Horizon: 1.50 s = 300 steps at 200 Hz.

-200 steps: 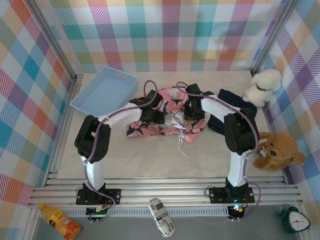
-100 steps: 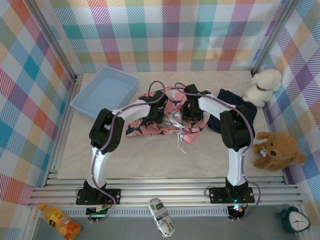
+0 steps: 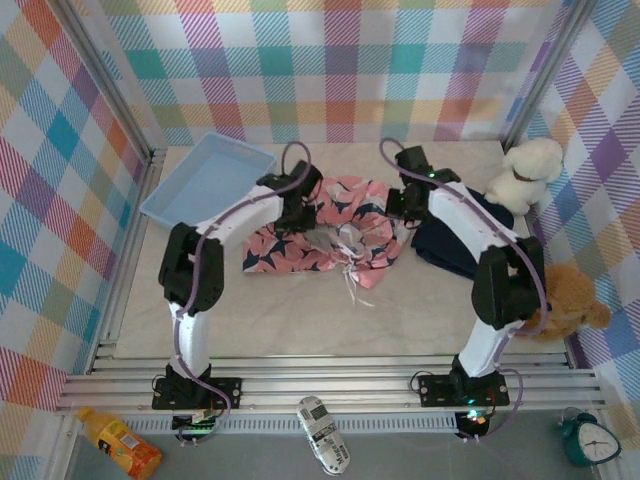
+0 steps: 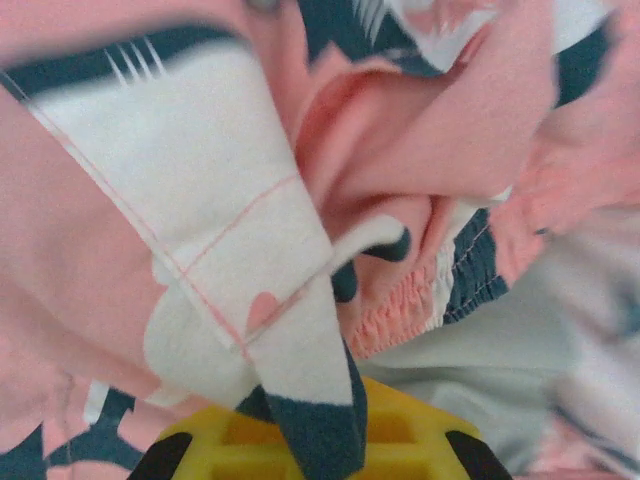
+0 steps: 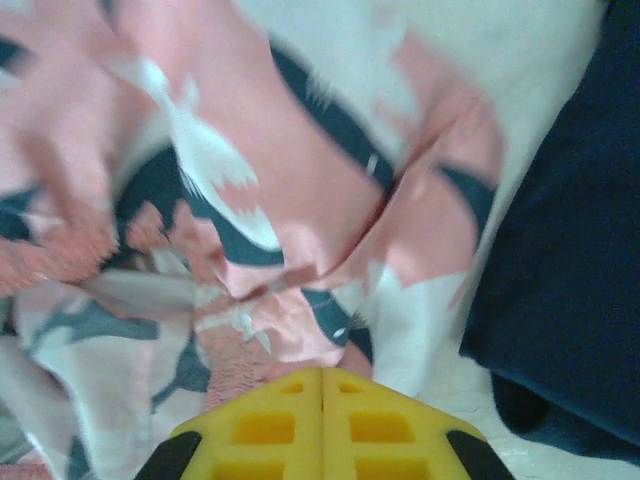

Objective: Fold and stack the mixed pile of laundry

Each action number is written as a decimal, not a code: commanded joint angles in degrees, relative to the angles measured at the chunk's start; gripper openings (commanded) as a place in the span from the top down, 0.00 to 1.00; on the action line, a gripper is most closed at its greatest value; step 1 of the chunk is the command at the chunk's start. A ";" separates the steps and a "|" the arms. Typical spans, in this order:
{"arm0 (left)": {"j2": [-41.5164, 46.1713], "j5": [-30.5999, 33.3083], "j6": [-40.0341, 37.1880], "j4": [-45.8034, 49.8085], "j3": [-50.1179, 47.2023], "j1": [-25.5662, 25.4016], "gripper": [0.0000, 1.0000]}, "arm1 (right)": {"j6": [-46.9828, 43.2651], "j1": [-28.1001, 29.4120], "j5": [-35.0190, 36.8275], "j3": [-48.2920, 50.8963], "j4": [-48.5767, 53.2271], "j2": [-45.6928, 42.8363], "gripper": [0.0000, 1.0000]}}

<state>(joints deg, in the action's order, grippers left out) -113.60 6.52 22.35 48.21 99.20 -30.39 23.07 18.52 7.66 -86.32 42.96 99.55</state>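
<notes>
The pink garment [image 3: 330,240] with navy-and-white print lies crumpled at the table's middle, its white drawstrings trailing toward me. My left gripper [image 3: 303,203] is at its back left edge, shut on a fold of it; in the left wrist view a strip of the pink garment [image 4: 200,220] runs down between the yellow fingers [image 4: 400,435]. At the back right edge my right gripper [image 3: 405,200] is shut above the garment, with nothing between its fingers. The navy T-shirt [image 3: 438,245] lies just to the right, partly under the right arm, with more navy T-shirt [image 5: 560,250] in the right wrist view.
A light blue basket [image 3: 205,180] sits at the back left. A white plush toy [image 3: 525,170] is at the back right and a brown one [image 3: 565,310] by the right edge. Bare table [image 3: 300,320] spreads in front of the clothes.
Both grippers have moved toward the back and apart, the right one farther right, the left one drawing the pink garment a little to the left.
</notes>
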 commanded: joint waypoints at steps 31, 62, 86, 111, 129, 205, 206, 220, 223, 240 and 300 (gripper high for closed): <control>4.09 -8.83 0.28 4.18 9.29 2.75 1.00 | -2.00 -0.01 -4.16 -6.55 2.34 1.24 0.89; 4.27 -11.31 2.92 2.49 3.89 2.71 1.00 | 1.88 1.75 -11.85 -0.55 -2.49 3.52 0.60; 6.12 -11.86 4.60 -0.15 -1.46 2.71 1.00 | 4.94 5.26 -13.56 2.27 -6.47 7.25 0.43; 7.20 -12.32 5.19 -0.66 -4.19 2.77 1.00 | 8.91 6.74 -13.26 -0.20 -6.49 14.34 0.39; 7.85 -12.31 5.42 -0.90 -5.30 2.73 1.00 | 11.33 6.70 -11.52 -2.73 -5.01 18.66 0.39; 8.83 -9.24 6.36 -0.61 -2.30 3.61 1.00 | 10.90 4.66 -9.17 -4.61 -1.40 6.86 1.00; 8.83 -9.16 6.33 -0.46 -2.01 3.69 1.00 | 10.88 4.54 -9.16 -4.54 -1.35 6.48 1.00; 9.11 -9.37 5.67 0.88 1.80 4.99 1.00 | 10.15 3.46 -9.79 -4.74 -0.96 0.95 1.00; 9.22 -9.39 5.56 1.23 2.78 5.27 1.00 | 10.00 3.11 -9.98 -5.04 -0.84 -0.20 1.00; 9.88 -9.63 4.18 2.95 9.34 6.91 1.00 | 8.19 1.39 -11.30 -8.38 0.47 -5.20 1.00; 10.49 -21.64 -0.52 7.78 39.89 8.72 1.00 | 3.31 -0.91 -16.08 -30.28 8.04 -13.24 1.00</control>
<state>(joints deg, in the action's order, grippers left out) -107.20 -8.56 24.77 52.77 129.64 -21.63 29.50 17.56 -5.61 -109.71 45.01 88.68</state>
